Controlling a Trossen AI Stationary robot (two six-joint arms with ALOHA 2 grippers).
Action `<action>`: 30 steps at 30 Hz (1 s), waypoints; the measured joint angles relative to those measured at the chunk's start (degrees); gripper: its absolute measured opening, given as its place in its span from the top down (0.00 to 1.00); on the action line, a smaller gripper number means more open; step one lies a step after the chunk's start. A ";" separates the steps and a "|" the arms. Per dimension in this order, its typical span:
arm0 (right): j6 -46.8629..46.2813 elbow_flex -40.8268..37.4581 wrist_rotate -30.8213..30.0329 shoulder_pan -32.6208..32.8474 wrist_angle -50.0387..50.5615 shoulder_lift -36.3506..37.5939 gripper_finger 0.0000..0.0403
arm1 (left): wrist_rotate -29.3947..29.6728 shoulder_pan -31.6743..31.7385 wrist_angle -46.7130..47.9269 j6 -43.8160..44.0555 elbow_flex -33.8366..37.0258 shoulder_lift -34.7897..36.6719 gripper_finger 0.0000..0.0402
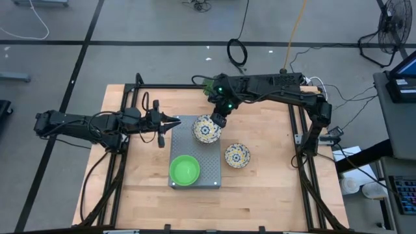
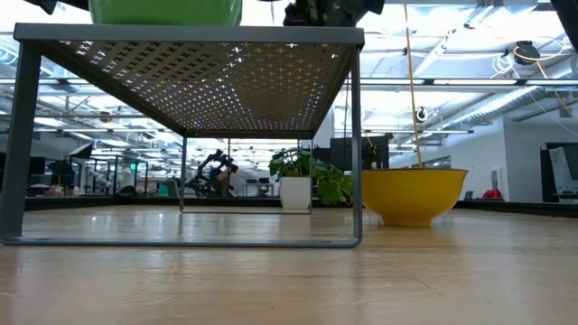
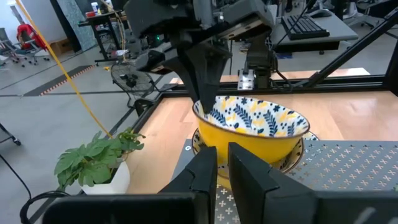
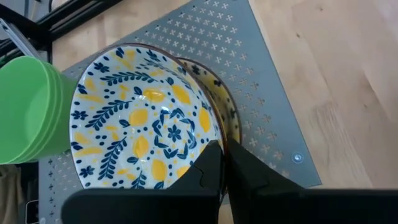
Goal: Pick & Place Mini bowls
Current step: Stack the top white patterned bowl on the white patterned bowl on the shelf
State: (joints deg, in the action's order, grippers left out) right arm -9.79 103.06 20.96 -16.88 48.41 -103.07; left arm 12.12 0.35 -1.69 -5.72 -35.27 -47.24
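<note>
On the wooden counter (image 1: 260, 188), right gripper (image 1: 220, 121) clamps a floral bowl (image 1: 207, 129) over the tray (image 1: 209, 170); left gripper (image 1: 177, 123) waits, slightly parted.

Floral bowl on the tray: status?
Right gripper shut on floral bowl rim, over a second one on grey tray. Left gripper waits beside it.

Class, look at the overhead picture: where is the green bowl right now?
In the high view the green bowl sits on the near left part of the grey perforated tray, left of the patterned bowl resting on the wooden table.
</note>
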 joint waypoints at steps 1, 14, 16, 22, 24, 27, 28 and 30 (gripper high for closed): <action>0.01 -0.45 -0.01 0.01 -0.45 0.00 1.00 | -0.02 -0.01 0.00 0.00 0.00 0.00 0.88; -0.41 -3.34 -0.01 0.09 -4.18 0.12 0.87 | 0.00 0.01 0.02 0.00 0.00 0.00 0.88; -0.98 -3.34 0.03 0.09 -4.17 0.27 0.85 | 0.00 0.00 0.02 0.00 0.00 0.00 0.88; -1.30 -3.34 0.03 0.09 -5.48 0.28 0.81 | 0.00 -0.01 0.02 0.00 0.00 0.00 0.88; -1.30 -3.34 0.03 0.09 -6.17 0.28 0.80 | 0.00 0.00 0.02 0.00 0.00 0.00 0.88; -1.24 -3.34 0.01 0.09 -7.19 0.30 0.79 | 0.00 0.00 0.03 0.00 0.00 0.00 0.88; -1.04 -3.34 -0.04 0.09 -7.34 0.44 0.78 | 0.00 -0.01 0.04 0.00 0.00 0.00 0.88; -0.85 -3.34 -0.46 0.09 -8.36 0.57 0.78 | 0.00 0.01 0.05 0.00 0.00 0.00 0.88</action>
State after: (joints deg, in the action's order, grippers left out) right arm -10.64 99.72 20.50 -16.80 40.05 -102.50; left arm 12.12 0.36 -1.64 -5.72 -35.27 -47.24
